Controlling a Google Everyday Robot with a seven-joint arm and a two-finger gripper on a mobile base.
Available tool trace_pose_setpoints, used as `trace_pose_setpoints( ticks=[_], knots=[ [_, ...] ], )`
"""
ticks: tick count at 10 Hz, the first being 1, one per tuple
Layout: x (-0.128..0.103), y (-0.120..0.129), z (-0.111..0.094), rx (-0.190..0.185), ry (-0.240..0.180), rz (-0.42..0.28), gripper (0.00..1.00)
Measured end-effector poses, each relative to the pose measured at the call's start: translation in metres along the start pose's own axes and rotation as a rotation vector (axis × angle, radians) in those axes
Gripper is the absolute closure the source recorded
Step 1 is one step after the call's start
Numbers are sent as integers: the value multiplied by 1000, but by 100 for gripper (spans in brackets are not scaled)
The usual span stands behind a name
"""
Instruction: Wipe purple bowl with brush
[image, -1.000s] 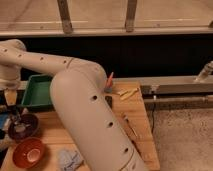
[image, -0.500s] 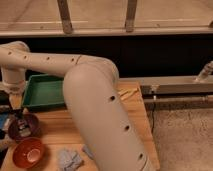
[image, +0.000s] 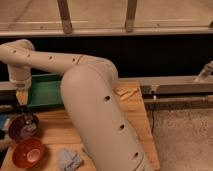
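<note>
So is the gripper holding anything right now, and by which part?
Cannot be told. The gripper is well above the purple bowl, and the dark shapes there merge, so neither a held thing nor its grip point shows.

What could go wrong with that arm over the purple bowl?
The gripper hangs right over the purple bowl; a sideways push might slide the bowl into the orange bowl close beside it. The bulky arm also hides much of the table from the camera, so a slip might go unseen.
</note>
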Motion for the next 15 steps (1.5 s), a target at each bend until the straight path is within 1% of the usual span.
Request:
trace_pose_setpoints(
  ticks=[1, 2, 4, 6, 7, 8, 9, 11, 12, 14, 15],
  knots=[
    [-6, -13, 3, 9, -3, -18, 100],
    [-12, -21, 4, 14, -7, -35, 100],
    [-37, -33, 9, 23, -31, -96, 100],
    [-58, -25, 11, 28, -53, -137, 100],
    [-66, -11, 11, 28, -62, -140, 100],
    [-66, -2, 9, 27, -64, -132, 100],
    [-61, 9, 6, 24, -63, -118, 100],
    [-38, 33, 1, 8, -47, -57, 100],
    [-31, 39, 0, 1, -43, -35, 100],
    [-11, 41, 8, -16, -36, 13, 100],
    [5, 34, 10, -20, -29, 39, 100]
  ],
)
